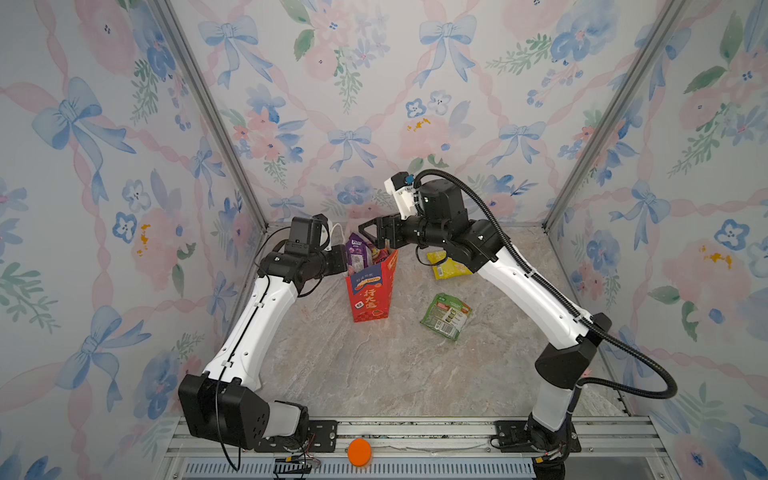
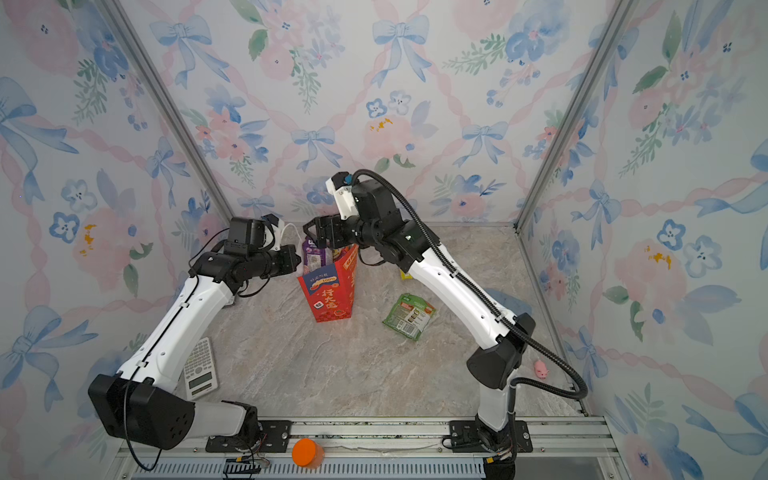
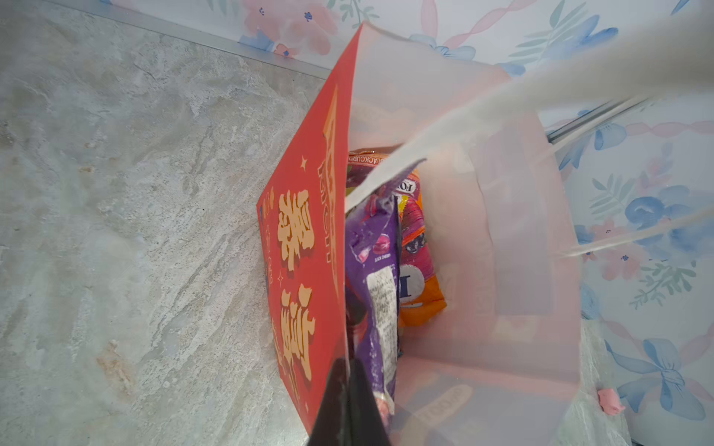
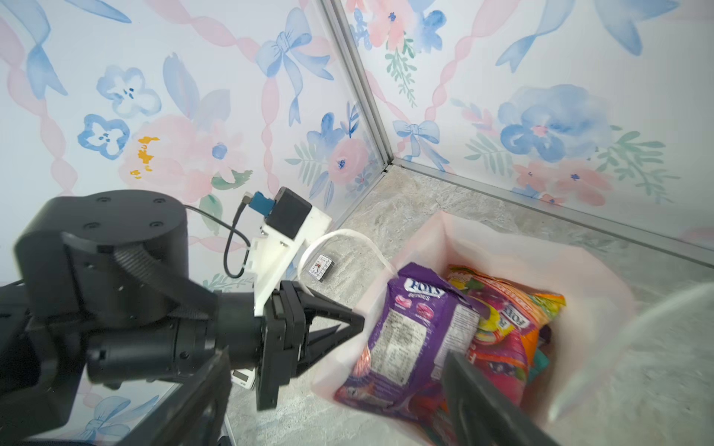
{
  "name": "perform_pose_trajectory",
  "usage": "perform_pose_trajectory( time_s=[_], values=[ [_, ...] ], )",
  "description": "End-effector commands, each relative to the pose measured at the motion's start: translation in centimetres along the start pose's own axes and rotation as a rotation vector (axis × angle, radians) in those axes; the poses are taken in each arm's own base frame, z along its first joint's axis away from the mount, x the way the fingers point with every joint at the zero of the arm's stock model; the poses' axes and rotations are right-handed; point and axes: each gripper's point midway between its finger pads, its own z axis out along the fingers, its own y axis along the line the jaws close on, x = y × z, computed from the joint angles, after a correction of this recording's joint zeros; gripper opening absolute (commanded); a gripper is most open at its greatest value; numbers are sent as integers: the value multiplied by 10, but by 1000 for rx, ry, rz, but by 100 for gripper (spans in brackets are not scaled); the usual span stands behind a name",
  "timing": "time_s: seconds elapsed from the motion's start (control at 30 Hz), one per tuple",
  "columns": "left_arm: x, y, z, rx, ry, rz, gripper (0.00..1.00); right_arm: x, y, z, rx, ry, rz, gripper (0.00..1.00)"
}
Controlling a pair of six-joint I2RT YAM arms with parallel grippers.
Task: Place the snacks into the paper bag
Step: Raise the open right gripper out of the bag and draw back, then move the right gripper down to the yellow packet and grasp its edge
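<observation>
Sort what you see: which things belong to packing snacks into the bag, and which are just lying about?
Job: bag; purple packet and orange packet inside it; green packet and yellow packet outside it.
Lying about: calculator, clock, pink toy, orange cylinder.

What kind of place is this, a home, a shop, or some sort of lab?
Most likely a robot test booth, not a home: a left arm and right arm bolted to a metal rail, floral wall panels held in aluminium posts, and a stone-print tabletop staged with a paper bag.
</observation>
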Motion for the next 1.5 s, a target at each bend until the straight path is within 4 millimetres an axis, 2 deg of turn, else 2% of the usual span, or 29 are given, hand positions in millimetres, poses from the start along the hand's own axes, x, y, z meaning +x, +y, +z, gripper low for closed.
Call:
perform_pose_trajectory(
  time_s=[0.0, 0.03, 0.07, 0.33, 0.5, 0.6, 0.73, 0.87, 0.93, 1.1, 1.47],
  values=[
    [9, 7, -7, -22, 18, -9, 0, 21, -45, -13, 123, -4, 39, 95],
    [10, 8, -7, -22, 20, -11, 0, 28, -58, -23, 161, -8, 65, 99],
    [10, 7, -7, -20, 20, -10, 0, 34, -69, -32, 190, -10, 93, 98],
    [10, 7, -4, -17, 28, -15, 0, 122, -183, -85, 495, 60, 342, 97],
    [10, 7, -4, -15, 27, -17, 0, 162, -243, -91, 563, 74, 542, 98],
    [9, 7, -5, -16, 25, -19, 0, 181, -273, -85, 589, 79, 627, 99],
    [9, 7, -6, -16, 21, -22, 0, 196, -310, -74, 607, 43, 734, 98],
    [9, 7, -5, -19, 22, -24, 0, 200, -336, -68, 634, 31, 767, 94],
    [10, 8, -5, -21, 24, -25, 0, 209, -354, -61, 636, 45, 814, 90],
    [11, 9, -3, -22, 28, -26, 0, 207, -371, -49, 617, 15, 864, 81],
    [8, 8, -7, -25, 15, -17, 0, 219, -398, -21, 615, -23, 973, 78]
  ],
)
